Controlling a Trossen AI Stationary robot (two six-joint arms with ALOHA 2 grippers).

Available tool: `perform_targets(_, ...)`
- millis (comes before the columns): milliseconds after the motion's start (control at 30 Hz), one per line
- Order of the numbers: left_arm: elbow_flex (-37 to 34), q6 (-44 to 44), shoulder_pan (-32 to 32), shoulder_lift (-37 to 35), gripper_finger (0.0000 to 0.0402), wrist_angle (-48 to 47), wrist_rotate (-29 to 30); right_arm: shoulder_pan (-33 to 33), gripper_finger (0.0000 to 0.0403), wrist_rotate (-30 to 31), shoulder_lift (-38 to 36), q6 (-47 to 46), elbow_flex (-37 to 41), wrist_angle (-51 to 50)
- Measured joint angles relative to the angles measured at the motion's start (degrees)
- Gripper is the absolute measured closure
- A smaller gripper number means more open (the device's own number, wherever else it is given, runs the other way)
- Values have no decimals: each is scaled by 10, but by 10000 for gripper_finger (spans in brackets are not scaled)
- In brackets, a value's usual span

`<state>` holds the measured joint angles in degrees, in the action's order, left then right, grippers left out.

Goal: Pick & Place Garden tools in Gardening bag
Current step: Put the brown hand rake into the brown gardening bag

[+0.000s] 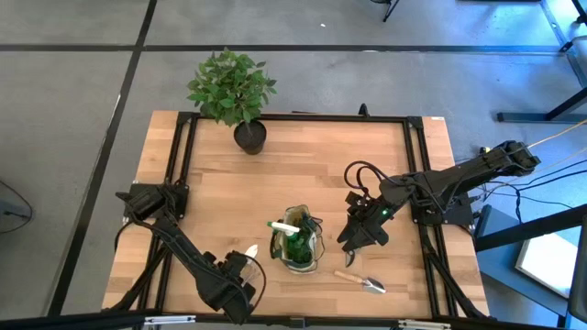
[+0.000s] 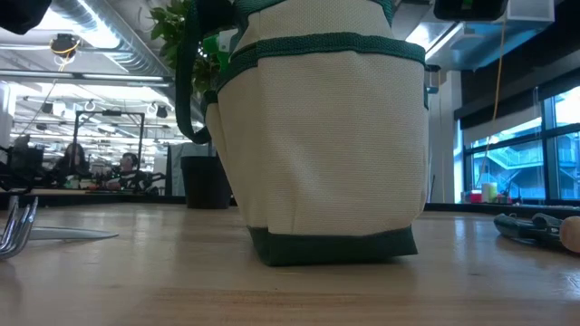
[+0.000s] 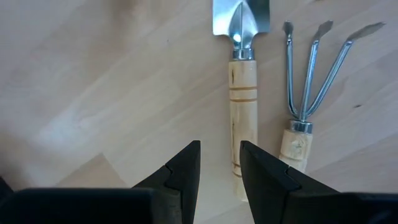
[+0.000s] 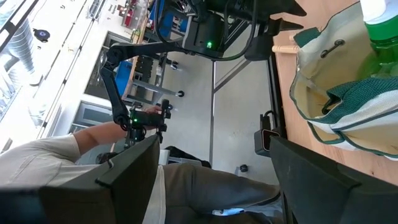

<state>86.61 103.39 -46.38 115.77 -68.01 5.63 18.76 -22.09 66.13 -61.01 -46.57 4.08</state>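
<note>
Nearest the front edge, the left gripper (image 3: 220, 163) hung low over the bare wood with its jaws parted a little and holding nothing. Just ahead of its fingertips lay a wooden-handled trowel (image 3: 242, 93), the butt of the handle nearest the jaws and slightly off to one side of the gap, its long axis running straight away from them, blade farthest. Close beside it, roughly parallel, lay a wooden-handled hand fork (image 3: 305, 93). So the left arm was plainly the nearer one to these two tools. Farther in, mid-table, stood the gardening bag (image 1: 295, 246) with the green spray bottle (image 1: 293, 240) already inside. Beside it on the right hovered the right gripper (image 1: 354, 240), jaws spread wide and empty, with another trowel (image 1: 360, 281) on the table nearby
</note>
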Motion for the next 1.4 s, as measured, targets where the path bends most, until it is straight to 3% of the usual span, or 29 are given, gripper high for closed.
perform_targets(533,0,-33,-7,0,294,38,46,-1,96,0,0,-5,0,0)
perform_targets(1000,0,9,-2,-1,294,41,13,-1,96,2,0,-2,0,0)
perform_targets(1400,0,-36,0,-1,277,116,31,-1,95,2,0,-3,0,0)
